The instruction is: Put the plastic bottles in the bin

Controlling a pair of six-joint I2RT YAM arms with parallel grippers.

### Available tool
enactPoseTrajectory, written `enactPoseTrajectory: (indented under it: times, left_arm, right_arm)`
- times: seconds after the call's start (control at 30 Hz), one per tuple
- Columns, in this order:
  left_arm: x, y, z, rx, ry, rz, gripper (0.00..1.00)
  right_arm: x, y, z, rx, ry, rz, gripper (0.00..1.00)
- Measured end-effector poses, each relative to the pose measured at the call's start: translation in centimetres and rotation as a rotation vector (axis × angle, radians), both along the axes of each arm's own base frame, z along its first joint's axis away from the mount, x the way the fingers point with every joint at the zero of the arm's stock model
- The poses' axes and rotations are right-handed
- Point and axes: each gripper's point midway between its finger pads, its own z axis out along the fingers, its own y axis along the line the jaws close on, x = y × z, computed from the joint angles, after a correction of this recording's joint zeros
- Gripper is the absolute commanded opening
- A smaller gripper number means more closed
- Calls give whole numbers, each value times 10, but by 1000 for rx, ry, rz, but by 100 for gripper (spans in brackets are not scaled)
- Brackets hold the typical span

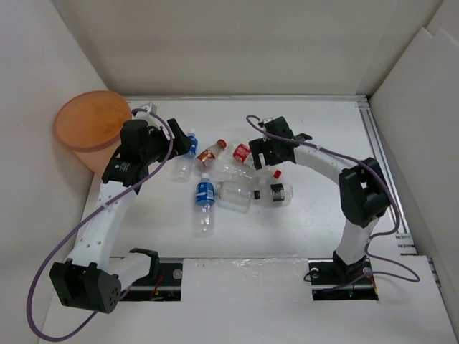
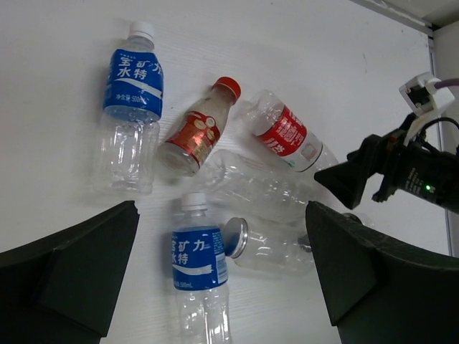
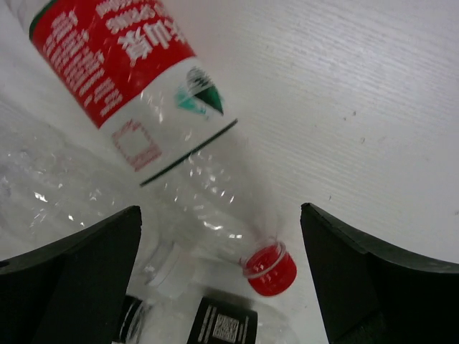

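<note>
The plastic bottles [image 1: 229, 183] lay in a loose heap at the middle of the desk, and the orange bin [image 1: 92, 122] stood at the far left corner. Our left gripper [image 2: 221, 215] and right gripper [image 3: 220, 215] both hung above the heap with fingers apart. We judged it best to close across one bottle's body only, clear of its neighbours. A blue label [image 2: 133, 82] read 宝矿力水特, and the red label [image 3: 115, 50] showed "SPRING".

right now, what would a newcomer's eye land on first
A jumble of clear plastic bottles lies in the middle of the white table, their blue and red labels standing out. The orange bin sits at the far left, apart from them. The left pincer and right pincer both hover open over the pile.
</note>
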Motion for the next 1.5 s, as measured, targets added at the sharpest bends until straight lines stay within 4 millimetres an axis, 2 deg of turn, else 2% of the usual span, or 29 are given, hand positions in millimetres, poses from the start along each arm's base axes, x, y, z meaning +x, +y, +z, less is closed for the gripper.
enactPoseTrajectory:
  times: [0.1, 0.2, 0.33, 0.4, 0.5, 0.53, 0.57, 0.6, 0.67, 0.7, 0.73, 0.8, 0.93, 1.07, 1.27, 1.37, 1.5]
  left_arm:
    - [-1, -3, 0, -7, 2, -17, 100]
    - [-2, -4, -1, -11, 5, -25, 100]
    - [-3, -6, -1, -15, 6, -33, 100]
    - [-3, -6, -1, -16, 7, -37, 100]
    - [-3, -7, -1, -18, 7, -40, 100]
    - [-3, -7, -1, -19, 7, -41, 100]
    - [-3, -7, -1, -19, 7, -42, 100]
    - [-4, -8, -1, -20, 8, -43, 100]
    - [-4, -8, -1, -21, 8, -45, 100]
    - [-4, -8, -1, -21, 8, -46, 100]
    - [-4, -8, -1, -22, 8, -46, 100]
    - [-4, -8, -1, -22, 9, -47, 100]
    - [-4, -10, -3, -26, 13, -56, 100]
    - [-2, -12, -6, -30, 25, -67, 100]
    - [1, -26, -11, -65, 50, -133, 100]
    - [3, -43, 1, -125, 36, -217, 100]
    - [4, -82, 44, -192, -55, -355, 100]
  right_arm:
    - [15, 5, -5, -8, -14, -5, 94]
    - [21, 6, -19, -29, -1, -8, 92]
    - [20, 2, -38, -52, 40, -12, 78]
    - [20, 1, -40, -54, 44, -15, 72]
    - [23, -3, -39, -51, 41, -26, 59]
    - [24, -5, -39, -50, 42, -29, 49]
    - [25, -6, -39, -50, 42, -32, 30]
    - [25, -7, -39, -46, 42, -38, 25]
    - [28, -11, -38, -44, 38, -49, 23]
    - [29, -12, -38, -45, 36, -50, 9]
    - [30, -14, -38, -45, 37, -55, 8]
    - [31, -18, -38, -46, 38, -62, 1]
    - [31, -25, -30, -52, 32, -78, 0]
    - [35, -30, 1, -33, -27, -95, 0]
    - [36, -30, 79, 45, -176, -97, 0]
    - [26, -10, 117, 127, -239, -26, 0]
    - [-4, 30, 157, 224, -288, 102, 0]
